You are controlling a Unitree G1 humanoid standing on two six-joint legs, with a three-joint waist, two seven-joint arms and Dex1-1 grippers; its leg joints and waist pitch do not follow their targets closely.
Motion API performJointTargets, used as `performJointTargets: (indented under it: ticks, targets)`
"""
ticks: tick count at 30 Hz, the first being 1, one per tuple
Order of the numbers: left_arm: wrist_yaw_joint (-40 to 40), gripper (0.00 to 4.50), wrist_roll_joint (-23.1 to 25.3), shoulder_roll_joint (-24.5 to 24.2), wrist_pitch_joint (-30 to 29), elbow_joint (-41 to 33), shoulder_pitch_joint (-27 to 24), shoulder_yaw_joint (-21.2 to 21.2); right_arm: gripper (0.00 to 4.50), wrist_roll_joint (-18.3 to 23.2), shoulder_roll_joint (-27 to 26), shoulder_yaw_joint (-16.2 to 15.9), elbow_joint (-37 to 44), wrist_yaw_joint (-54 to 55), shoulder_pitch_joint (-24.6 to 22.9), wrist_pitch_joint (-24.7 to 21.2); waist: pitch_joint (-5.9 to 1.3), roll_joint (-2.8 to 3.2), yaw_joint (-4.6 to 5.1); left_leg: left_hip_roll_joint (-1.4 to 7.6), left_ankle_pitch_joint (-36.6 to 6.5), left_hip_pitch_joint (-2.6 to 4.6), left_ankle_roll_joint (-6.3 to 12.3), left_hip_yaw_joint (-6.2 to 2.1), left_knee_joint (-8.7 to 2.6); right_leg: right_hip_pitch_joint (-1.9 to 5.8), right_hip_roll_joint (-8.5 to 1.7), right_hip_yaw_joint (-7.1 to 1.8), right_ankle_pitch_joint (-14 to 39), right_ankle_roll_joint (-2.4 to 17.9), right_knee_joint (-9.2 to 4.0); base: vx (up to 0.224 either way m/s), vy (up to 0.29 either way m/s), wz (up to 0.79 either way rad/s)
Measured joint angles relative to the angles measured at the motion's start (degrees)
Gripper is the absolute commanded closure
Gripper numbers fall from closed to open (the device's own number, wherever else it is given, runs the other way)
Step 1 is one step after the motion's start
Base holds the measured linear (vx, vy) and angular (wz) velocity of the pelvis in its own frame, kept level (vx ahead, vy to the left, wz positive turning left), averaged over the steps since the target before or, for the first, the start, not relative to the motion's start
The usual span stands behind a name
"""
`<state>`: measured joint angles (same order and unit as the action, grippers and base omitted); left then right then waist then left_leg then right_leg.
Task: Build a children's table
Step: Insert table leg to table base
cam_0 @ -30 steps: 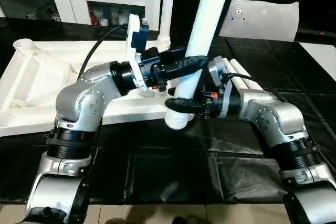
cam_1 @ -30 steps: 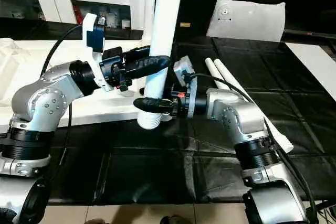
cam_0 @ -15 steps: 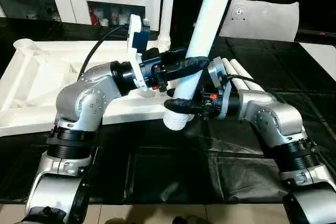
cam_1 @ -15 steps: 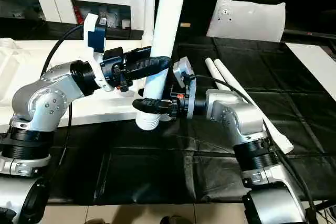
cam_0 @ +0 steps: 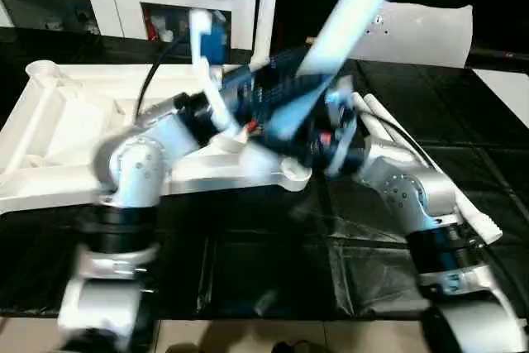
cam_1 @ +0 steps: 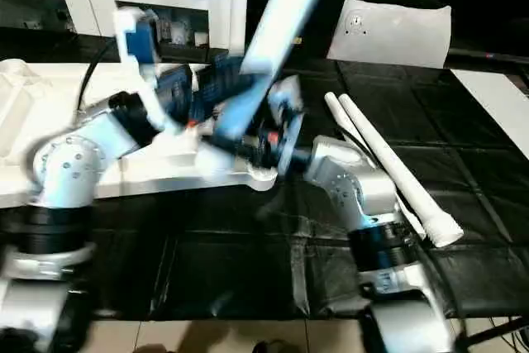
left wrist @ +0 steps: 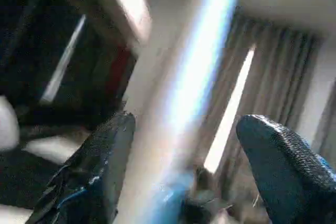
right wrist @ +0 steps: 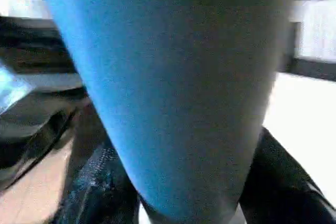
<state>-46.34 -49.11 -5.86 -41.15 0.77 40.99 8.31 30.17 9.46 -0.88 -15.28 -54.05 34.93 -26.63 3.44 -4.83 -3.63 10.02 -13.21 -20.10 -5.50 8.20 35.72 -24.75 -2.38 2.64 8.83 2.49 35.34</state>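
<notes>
One smooth tapered white leg [cam_0: 347,18]

Even indoor light with no hard shadows. Heavy motion blur smears both silver arms and the tilted white leg [cam_0: 347,14], which takes on a blue tint. The black floor sheet [cam_0: 273,270] shows soft glare. Both wrist views are streaked and unfocused.
</notes>
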Motion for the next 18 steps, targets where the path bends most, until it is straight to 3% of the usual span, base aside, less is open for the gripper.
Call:
performJointTargets:
  ticks: [3, 7, 11, 13, 18]
  targets:
    - [1.97, 0.48, -2.57, 0.62, 0.48, 0.0, 0.34, 2.82, 2.57, 1.11, -0.52, 1.83, -0.73, 2.19, -1.93, -0.06, 0.0, 0.01, 0.14, 0.0, 0.01, 0.01, 0.01, -0.01, 0.0, -0.01, 0.01, 0.01, 0.0, -0.01, 0.01, 0.0, 0.0, 0.0]
    - [5.11, 0.25, -0.95, 0.84, 4.26, 0.27, 0.62, 5.35, 2.58, 0.58, -1.67, 2.73, -0.71, 5.21, -3.5, 1.64, 0.01, 0.02, 0.56, 0.05, 0.01, 0.01, 0.0, -0.02, -0.01, -0.02, 0.05, 0.04, 0.01, -0.04, 0.0, 0.0, 0.0, 0.0]
    - [8.18, 0.0, 10.02, -4.45, 8.23, 4.72, 0.46, 1.7, 2.59, -5.31, 0.51, 0.45, -0.59, 5.76, -4.11, 6.24, -0.01, 0.05, 0.46, 0.05, 0.07, -0.01, -0.01, -0.05, -0.01, -0.01, 0.06, 0.05, 0.09, -0.41, -0.09, 0.0, 0.0, 0.0]
    - [10.35, 0.0, 16.65, -7.23, 10.08, 6.94, 0.32, -2.78, 2.59, -6.34, 0.93, -0.54, -0.39, 5.79, -5.21, 6.91, -0.01, 0.05, 0.43, 0.05, 0.07, -0.01, 0.01, -0.06, -0.01, 0.0, 0.05, 0.04, 0.07, -0.43, -0.12, 0.0, 0.0, 0.0]
    - [12.84, 0.0, 24.79, -6.87, 12.53, 7.93, -0.02, -10.53, 2.59, -9.92, 0.89, -4.75, -0.4, 6.05, -5.92, 7.73, -0.01, 0.05, 0.23, 0.04, 0.07, -0.09, 0.02, -0.05, -0.01, -0.03, 0.02, 0.05, -0.09, -0.16, -0.14, 0.0, 0.0, 0.0]
